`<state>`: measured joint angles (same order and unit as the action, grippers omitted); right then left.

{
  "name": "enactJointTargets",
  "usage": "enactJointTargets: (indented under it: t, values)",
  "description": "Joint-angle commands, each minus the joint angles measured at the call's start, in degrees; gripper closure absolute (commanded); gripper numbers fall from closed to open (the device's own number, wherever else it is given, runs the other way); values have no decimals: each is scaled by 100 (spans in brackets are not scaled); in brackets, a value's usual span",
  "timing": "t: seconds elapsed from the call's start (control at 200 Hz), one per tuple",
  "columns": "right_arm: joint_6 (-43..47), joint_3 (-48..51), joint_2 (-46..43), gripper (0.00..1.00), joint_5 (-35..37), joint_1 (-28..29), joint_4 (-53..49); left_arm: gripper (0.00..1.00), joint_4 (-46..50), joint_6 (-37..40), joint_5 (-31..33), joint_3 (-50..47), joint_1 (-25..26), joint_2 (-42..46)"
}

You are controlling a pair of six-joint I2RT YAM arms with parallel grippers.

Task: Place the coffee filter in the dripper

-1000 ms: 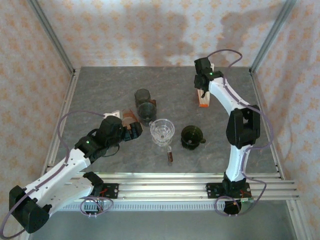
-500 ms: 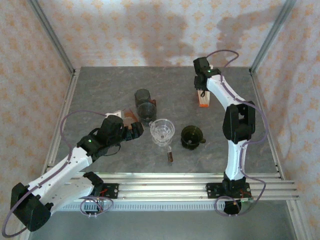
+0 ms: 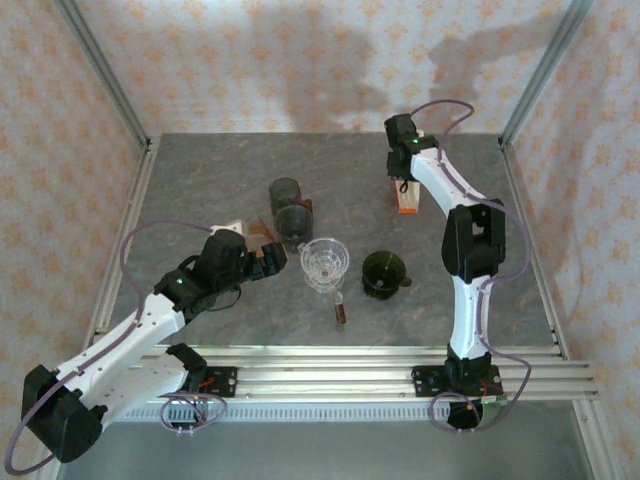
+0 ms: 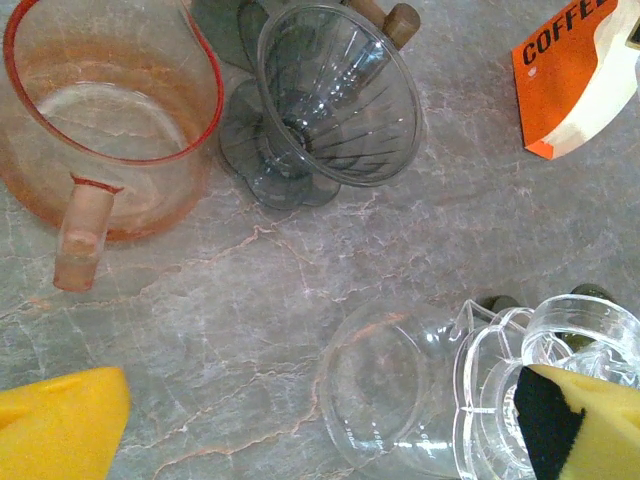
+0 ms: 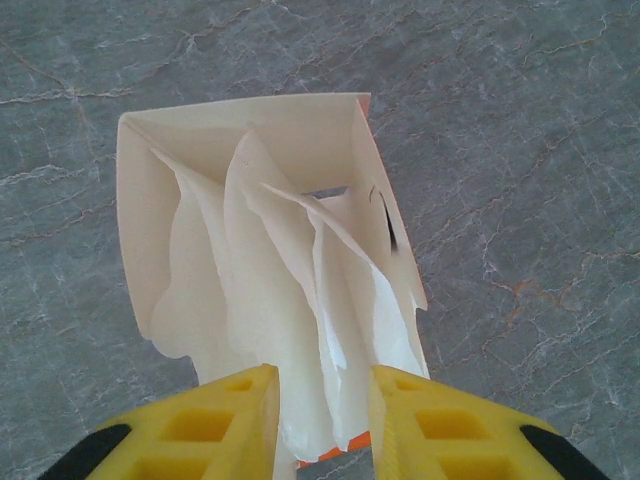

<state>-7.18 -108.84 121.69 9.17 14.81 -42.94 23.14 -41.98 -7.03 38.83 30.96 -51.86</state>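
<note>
I am looking down the right wrist camera. The right gripper (image 5: 322,410) is hovering at the open mouth of an orange cardboard box with a cream lining (image 5: 250,125), which is lying on the grey marbled surface (image 5: 520,150) at the far side. White paper coffee filters (image 5: 290,290), thin, creased and fanned, are spilling out of the box toward the gripper. Their loose edges are sitting between its yellow fingers (image 5: 200,430). The fingers are standing narrow, close on either side of the paper, and I cannot tell whether they are pinching it. The box's long axis is running straight away from the gripper.

From above, the drippers are standing well apart from the box, nearer the arm bases. A clear ribbed glass dripper (image 3: 325,262) is in the middle, and a dark green dripper with a side handle (image 3: 384,272) is just to its right. I cannot tell which one is meant.

The right arm is the nearer one to the filters. The left gripper (image 3: 268,258) is gaping wide and holding nothing, just beside the clear dripper.

I am judging the paper flimsy, so several sheets may be coming out together.
</note>
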Motion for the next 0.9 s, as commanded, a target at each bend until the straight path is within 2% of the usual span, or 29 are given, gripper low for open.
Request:
enactJointTargets:
  t: [0.0,0.54,0.896]
  values:
    - [79,-273,89,71,177,-40,-221,0,16,13,100,2,-43,35]
    - [106,-366,238,75,94,-101,-265,0,-37,32,63,11,-54,-35]
    - [140,-366,283,84,41,-101,-240,0,-85,5,17,-16,-79,-92]
